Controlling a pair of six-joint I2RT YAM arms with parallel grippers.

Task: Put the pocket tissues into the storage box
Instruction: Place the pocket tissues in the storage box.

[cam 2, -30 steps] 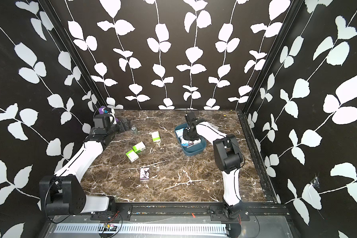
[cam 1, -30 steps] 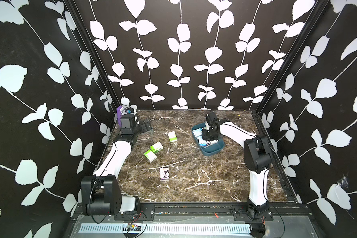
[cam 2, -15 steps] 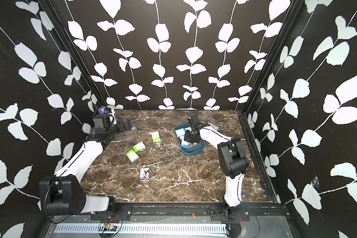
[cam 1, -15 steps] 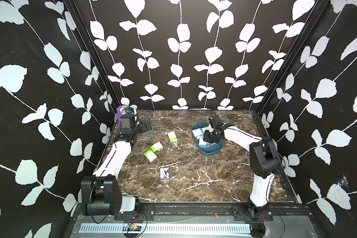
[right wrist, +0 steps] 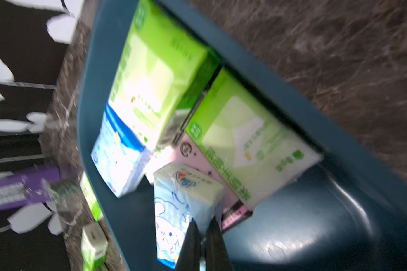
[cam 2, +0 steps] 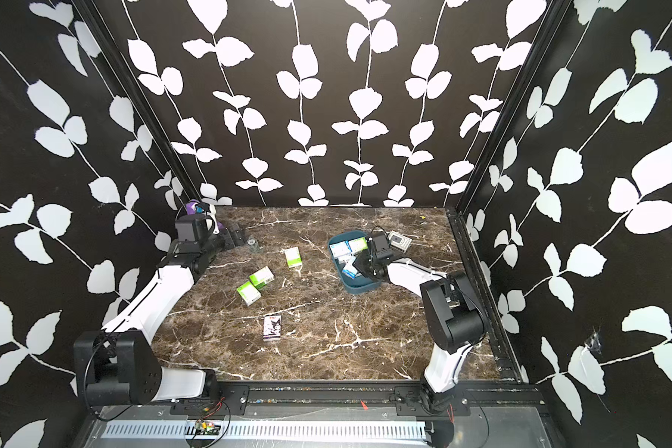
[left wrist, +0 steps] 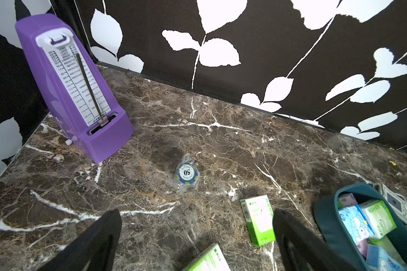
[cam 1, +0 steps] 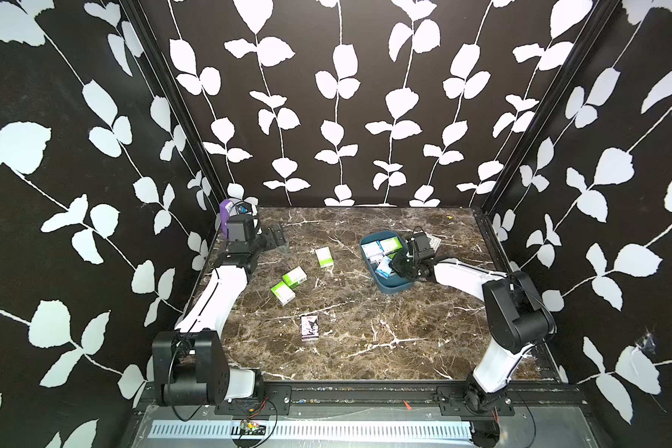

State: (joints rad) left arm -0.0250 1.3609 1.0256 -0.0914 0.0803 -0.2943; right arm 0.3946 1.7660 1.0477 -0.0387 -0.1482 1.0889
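Right wrist view, blurred: my right gripper [right wrist: 203,220] hangs inside the storage box [right wrist: 338,223], its jaws closed to a sliver. A blue pack [right wrist: 174,211] with a cartoon rabbit stands at the fingertips, touching them. A trace of pale blue shows in the gap, so I cannot tell whether the wrapper is pinched or only pressed against. Behind it, more pocket tissues lie in the box: two green packs, another blue one and a pink one underneath. In both top views the teal box sits toward the right arm's side of the marble table [cam 1: 365,349], and five packs lie outside it, a pale one just beyond it and four on the left arm's side: one green pack [cam 1: 323,257], a pair of green packs [cam 1: 294,276] touching or nearly so, and a cartoon pack [cam 1: 310,327] closest to me. The left gripper [left wrist: 197,212] is spread wide and empty, well above the table. The single green pack [left wrist: 259,220] lies ahead of it and below the fingers, its long axis running roughly along the fingers. I judge the left arm is nearer, and its jaws would close across the pack's short width.
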